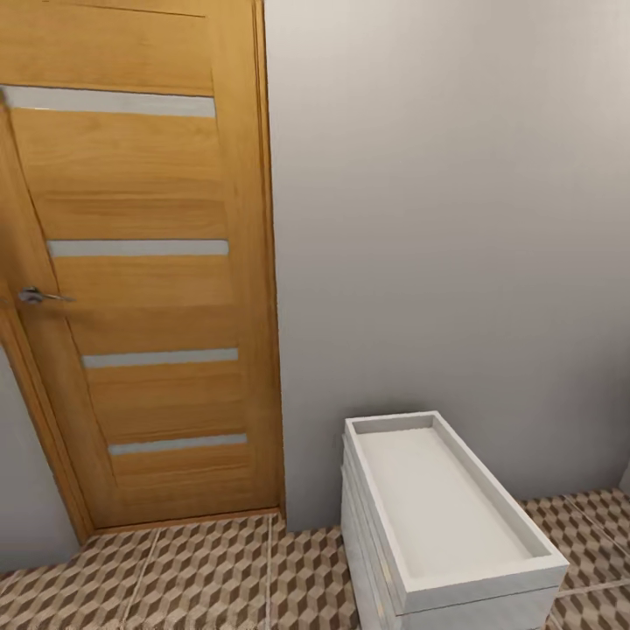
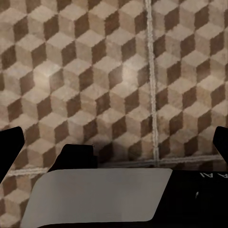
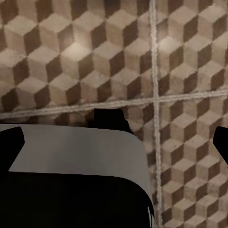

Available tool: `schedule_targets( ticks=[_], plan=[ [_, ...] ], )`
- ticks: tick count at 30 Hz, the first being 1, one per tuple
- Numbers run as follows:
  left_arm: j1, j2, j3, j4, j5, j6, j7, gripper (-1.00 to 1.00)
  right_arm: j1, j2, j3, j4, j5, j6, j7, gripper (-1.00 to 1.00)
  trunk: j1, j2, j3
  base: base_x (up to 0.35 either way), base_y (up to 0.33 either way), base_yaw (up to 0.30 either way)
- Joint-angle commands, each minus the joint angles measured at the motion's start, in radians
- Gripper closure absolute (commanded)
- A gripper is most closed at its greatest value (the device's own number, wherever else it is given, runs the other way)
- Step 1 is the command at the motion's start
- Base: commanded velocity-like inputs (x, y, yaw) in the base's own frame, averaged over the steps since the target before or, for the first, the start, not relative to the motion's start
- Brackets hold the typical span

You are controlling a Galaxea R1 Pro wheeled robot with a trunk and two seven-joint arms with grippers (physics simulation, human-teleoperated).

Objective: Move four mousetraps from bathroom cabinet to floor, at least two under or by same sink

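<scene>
Wall [image 1: 455, 219], plain grey, rises beside a wooden door [image 1: 140, 262] with frosted strips and a metal handle [image 1: 39, 297]. Cube-patterned floor [image 1: 210, 569] runs below both. A white boxy unit [image 1: 455, 525] with a recessed top stands against the wall. Both wrist views look down on floor tiles; left gripper [image 2: 114, 142] and right gripper [image 3: 114, 140] fingers are spread apart, empty.
</scene>
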Motion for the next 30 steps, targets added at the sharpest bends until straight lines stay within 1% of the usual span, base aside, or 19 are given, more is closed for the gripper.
schedule_targets(
  ticks=[1, 30],
  plan=[
    [-0.001, 0.000, -0.009, 0.001, 0.009, -0.004, 0.003, -1.00, -0.001, 0.000, -0.008, 0.003, 0.010, -0.004, -0.005, -1.00, 0.000, -0.001, -0.001, 0.000, 0.000, 0.280],
    [-0.001, 0.000, -0.008, 0.001, 0.009, -0.004, 0.003, -1.00, -0.001, 0.000, -0.008, 0.003, 0.009, -0.004, -0.005, -1.00, 0.000, -0.001, -0.001, 0.000, 0.000, 0.280]
  ],
)
